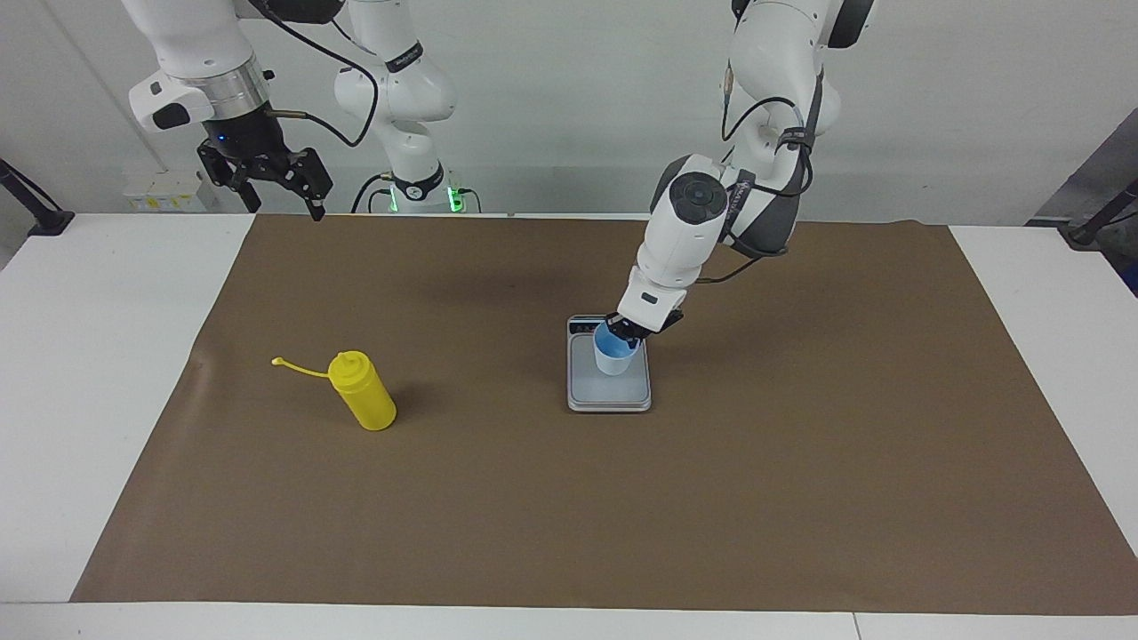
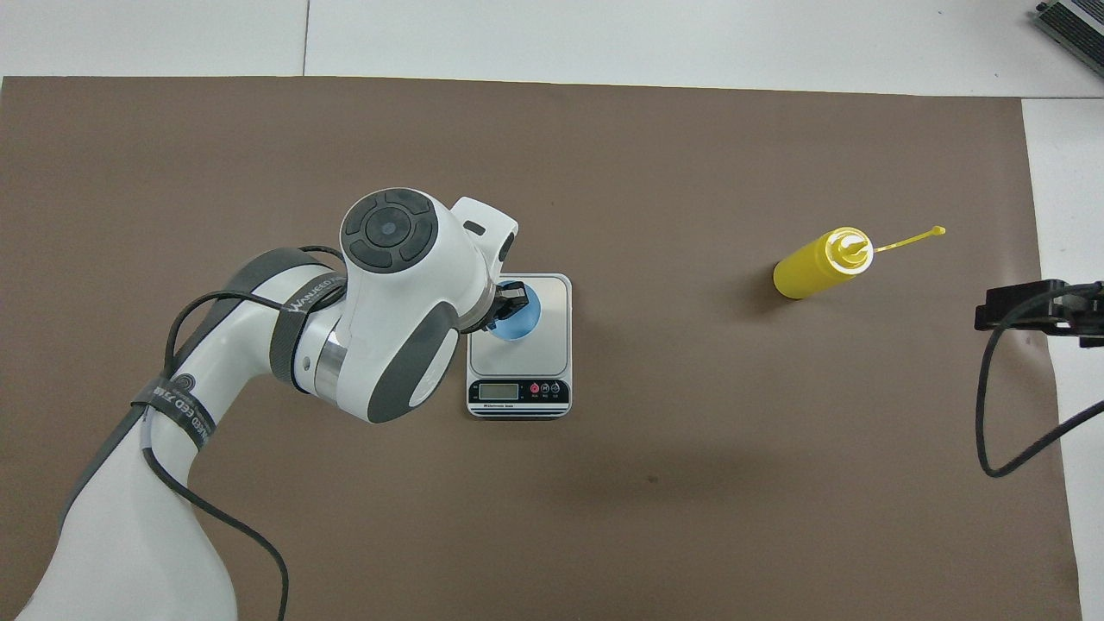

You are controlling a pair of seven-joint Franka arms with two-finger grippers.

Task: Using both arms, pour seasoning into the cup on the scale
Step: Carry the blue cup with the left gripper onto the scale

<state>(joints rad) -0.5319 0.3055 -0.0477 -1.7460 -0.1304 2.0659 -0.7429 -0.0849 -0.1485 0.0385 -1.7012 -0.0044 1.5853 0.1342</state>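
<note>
The pale-blue cup [image 1: 613,354] hangs just over the scale's grey plate [image 1: 609,389], close to upright; it also shows in the overhead view [image 2: 520,317]. My left gripper [image 1: 629,331] is shut on the cup's rim from the left arm's end. The scale's display strip [image 2: 517,392] faces the robots. The yellow squeeze bottle [image 1: 363,391] stands on the brown mat toward the right arm's end, its cap strap [image 1: 298,368] hanging open. My right gripper [image 1: 280,182] waits open and empty, high over the mat's edge near the robots. It also shows in the overhead view [image 2: 1035,312].
A brown mat [image 1: 800,462] covers most of the white table. Nothing else stands on it besides the scale [image 2: 552,297] and the bottle [image 2: 815,266]. Black cables hang from both arms.
</note>
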